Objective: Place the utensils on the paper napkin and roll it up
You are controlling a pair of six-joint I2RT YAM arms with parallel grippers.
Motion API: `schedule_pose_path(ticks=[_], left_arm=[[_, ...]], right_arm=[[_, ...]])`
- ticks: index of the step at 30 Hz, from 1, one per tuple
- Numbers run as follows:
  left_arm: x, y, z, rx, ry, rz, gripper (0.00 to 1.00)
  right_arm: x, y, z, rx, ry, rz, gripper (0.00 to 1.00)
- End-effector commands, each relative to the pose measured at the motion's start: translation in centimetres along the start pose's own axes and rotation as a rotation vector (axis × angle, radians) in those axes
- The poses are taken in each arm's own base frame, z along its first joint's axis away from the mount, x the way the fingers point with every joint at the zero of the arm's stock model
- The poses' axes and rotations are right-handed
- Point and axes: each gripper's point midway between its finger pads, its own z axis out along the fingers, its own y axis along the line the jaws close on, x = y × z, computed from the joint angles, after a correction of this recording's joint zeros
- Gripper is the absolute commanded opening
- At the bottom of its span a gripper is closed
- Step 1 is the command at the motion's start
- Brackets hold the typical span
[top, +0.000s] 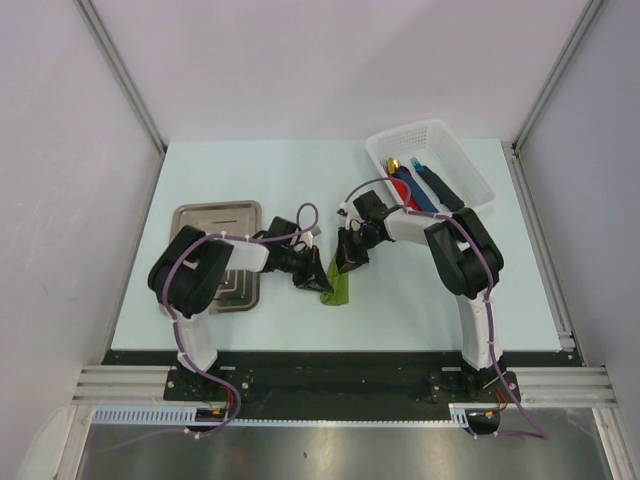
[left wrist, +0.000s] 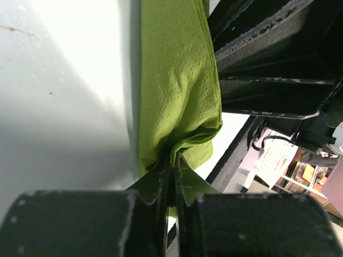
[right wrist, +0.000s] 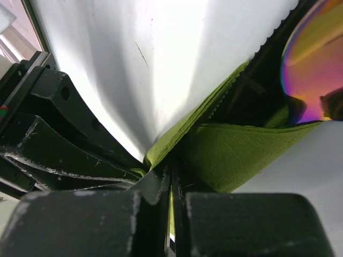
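Note:
The olive-green paper napkin (top: 338, 291) is folded and bunched at the table's middle. My left gripper (top: 312, 272) is shut on one end of it; in the left wrist view the napkin (left wrist: 177, 80) runs up from the closed jaws (left wrist: 172, 163). My right gripper (top: 350, 256) is shut on the other end; in the right wrist view the napkin (right wrist: 241, 155) is pinched between the closed jaws (right wrist: 172, 167). The two grippers almost touch. Slim dark rolled bundles lie in the white basket (top: 470, 172). A shiny rainbow-coloured utensil shows in the napkin's open fold.
A silver metal tray (top: 205, 216) lies at the left, partly under my left arm. The basket at the back right also holds a red rolled bundle with a gold tip (top: 399, 185). The right gripper's black body (left wrist: 268, 69) fills the left wrist view's right side.

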Motion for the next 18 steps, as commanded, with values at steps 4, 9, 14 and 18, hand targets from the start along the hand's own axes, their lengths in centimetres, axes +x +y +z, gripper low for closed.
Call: schedule_pose_path(ticks=[4,9,14,18], left_arm=[[1.0,2.0,0.2,-0.094,0.037,-0.015,0.02],[1.0,2.1,0.3,-0.092,0.043,-0.023,0.00],[0.9,2.1,0.3,-0.091,0.044,-0.015,0.00],[0.7,1.8,0.4,-0.079,0.044,-0.008,0.00]], right_arm=[[-1.6,-0.9,-0.2,0.064,-0.068,-0.029,0.06],[-4.4,1.1,-3.7,0.002,-0.142,-0.043,0.10],[-5.4,1.8,-6.2,-0.072,-0.167,0.007,0.12],[-4.8,1.3,-6.0,-0.067,-0.161,0.010,0.11]])
